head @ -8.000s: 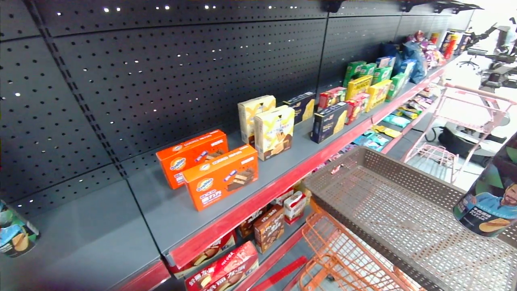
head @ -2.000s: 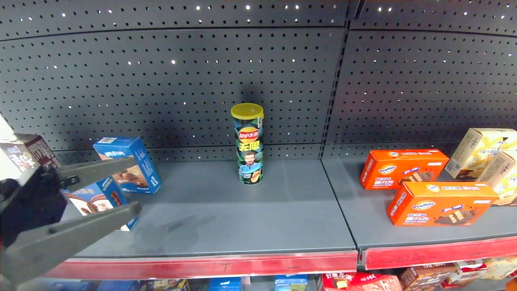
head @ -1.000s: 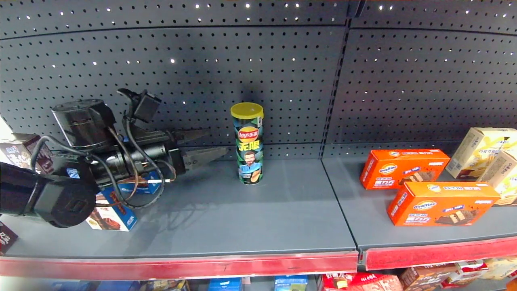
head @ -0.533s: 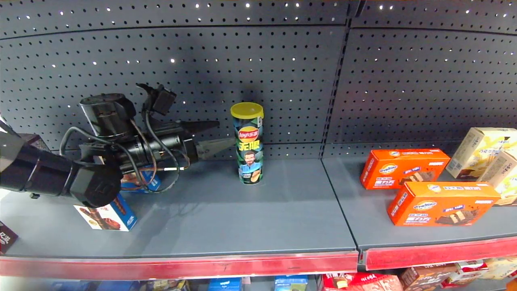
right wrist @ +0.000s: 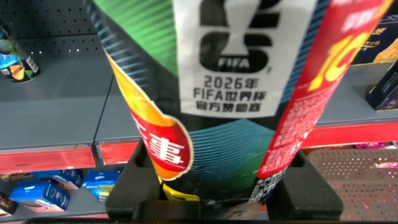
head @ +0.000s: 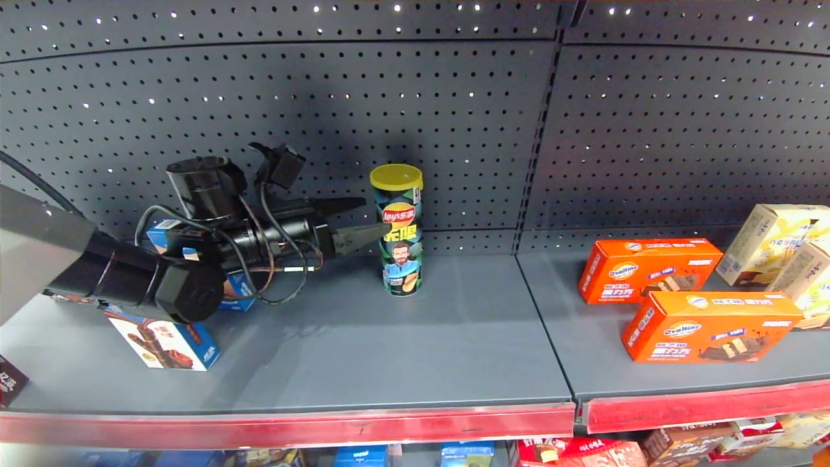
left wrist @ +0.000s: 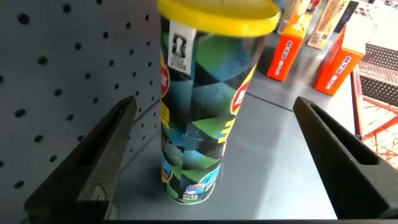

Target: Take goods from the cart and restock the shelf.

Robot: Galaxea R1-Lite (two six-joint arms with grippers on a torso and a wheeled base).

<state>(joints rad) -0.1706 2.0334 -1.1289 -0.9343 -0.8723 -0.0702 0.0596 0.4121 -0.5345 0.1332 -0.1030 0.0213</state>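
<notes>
the chip can stands upright at the back of the shelf. the left gripper is spread open over the shelf, with one finger on each side of the can and both apart from it. centre the can between the fingers, close on the body below the lid, and keep it vertical. the right gripper clamps a second can out in front of the shelf.

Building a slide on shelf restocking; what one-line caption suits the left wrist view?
Open left end effector flanks an upright yellow-lidded chip can on the grey shelf beside the pegboard.
</notes>
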